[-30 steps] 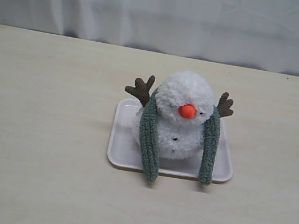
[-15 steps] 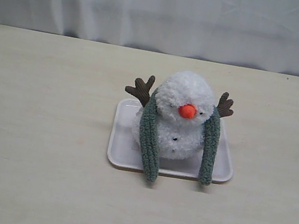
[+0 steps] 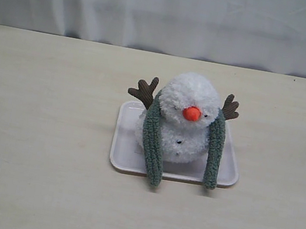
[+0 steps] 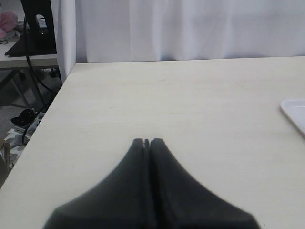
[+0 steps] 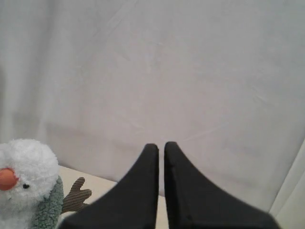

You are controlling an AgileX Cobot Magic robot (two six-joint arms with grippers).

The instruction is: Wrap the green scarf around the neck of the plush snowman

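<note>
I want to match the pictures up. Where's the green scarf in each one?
Exterior view: middle, the green scarf drapes over the snowman's neck, ends hanging in front.
Left wrist view: not there; only the white tray's corner.
Right wrist view: a bit beside the snowman's head and brown twig arm.
Shared landmark: the white curtain behind.

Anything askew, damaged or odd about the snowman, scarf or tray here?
Nothing is damaged or spilled. The ribbed grey-green knitted scarf only drapes over the fluffy white plush snowman's neck; both ends hang uncrossed in front, one trailing past the white rectangular tray's rim.
</note>
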